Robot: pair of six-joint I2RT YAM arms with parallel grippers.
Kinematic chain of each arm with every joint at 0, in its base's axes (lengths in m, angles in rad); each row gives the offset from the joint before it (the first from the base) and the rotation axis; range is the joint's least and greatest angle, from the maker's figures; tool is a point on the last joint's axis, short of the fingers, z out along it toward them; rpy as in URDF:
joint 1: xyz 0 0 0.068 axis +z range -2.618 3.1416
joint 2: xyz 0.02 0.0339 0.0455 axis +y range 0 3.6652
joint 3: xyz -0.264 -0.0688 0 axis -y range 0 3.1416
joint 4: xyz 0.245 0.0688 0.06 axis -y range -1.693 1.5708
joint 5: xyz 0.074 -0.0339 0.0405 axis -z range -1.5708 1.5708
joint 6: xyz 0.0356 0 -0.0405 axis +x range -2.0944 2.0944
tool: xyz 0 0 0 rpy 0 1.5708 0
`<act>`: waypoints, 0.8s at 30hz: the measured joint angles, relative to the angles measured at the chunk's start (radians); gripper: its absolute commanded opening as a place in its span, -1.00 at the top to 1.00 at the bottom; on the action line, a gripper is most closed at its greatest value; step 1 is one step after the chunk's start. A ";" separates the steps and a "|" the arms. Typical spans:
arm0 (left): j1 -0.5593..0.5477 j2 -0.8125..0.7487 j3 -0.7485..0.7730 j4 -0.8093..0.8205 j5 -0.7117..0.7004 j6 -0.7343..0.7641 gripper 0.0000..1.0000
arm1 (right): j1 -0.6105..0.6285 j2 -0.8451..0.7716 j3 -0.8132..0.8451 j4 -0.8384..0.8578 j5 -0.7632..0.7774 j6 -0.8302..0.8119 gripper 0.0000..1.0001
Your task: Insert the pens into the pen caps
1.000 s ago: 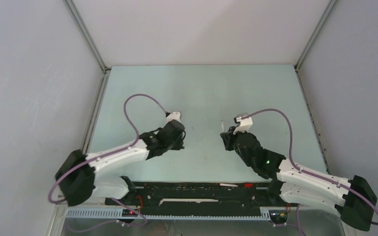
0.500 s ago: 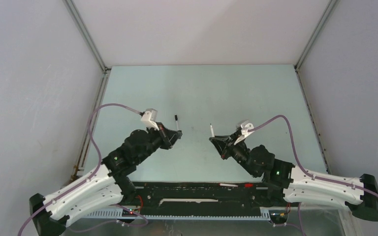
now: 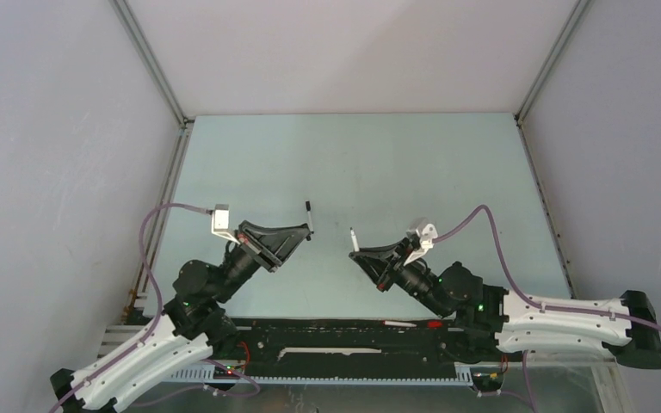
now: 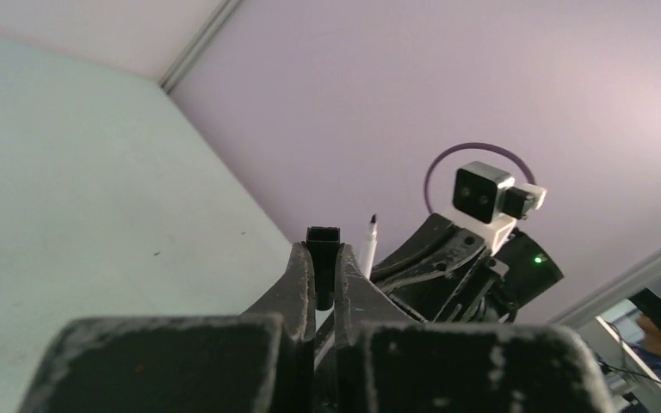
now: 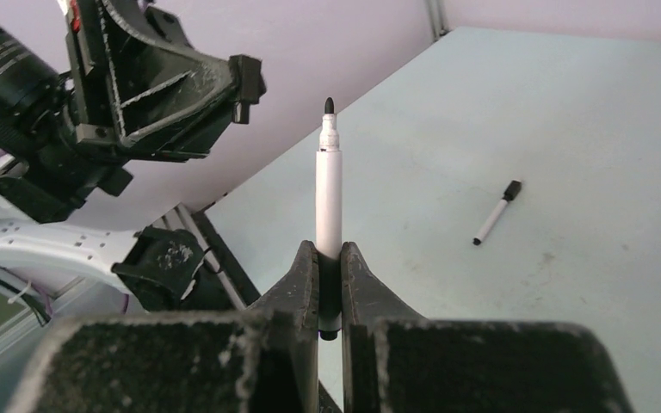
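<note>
Pale green table [image 3: 353, 155] inside a grey-walled enclosure. Left jaws: closed tight on a black pen cap [image 4: 323, 249], which stands out beyond their tips. Right jaws: closed tight on the lower barrel of a white pen [image 5: 329, 194], its bare nib pointing up (outside the cap; the two are held apart, facing each other, above the table). A second pen [image 5: 489, 222] lies flat on the table to the left of the right jaws, wearing its fitted cap [image 5: 511, 189].

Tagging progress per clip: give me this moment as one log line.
left gripper: shut on cap | right gripper: shut on uncapped pen | cap and pen: apart, midair | table: one capped pen lying
</note>
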 measured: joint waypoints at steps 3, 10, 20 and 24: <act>0.000 0.002 -0.046 0.103 0.034 -0.032 1.00 | 0.023 0.041 0.001 0.030 -0.019 -0.007 1.00; 0.000 0.025 -0.099 0.306 0.097 -0.094 1.00 | 0.061 0.131 0.028 0.072 -0.056 -0.021 1.00; 0.000 0.027 -0.105 0.418 0.124 -0.114 1.00 | 0.074 0.165 0.057 0.108 -0.087 -0.033 1.00; 0.000 0.039 -0.106 0.445 0.127 -0.120 1.00 | 0.080 0.174 0.057 0.110 -0.093 -0.035 1.00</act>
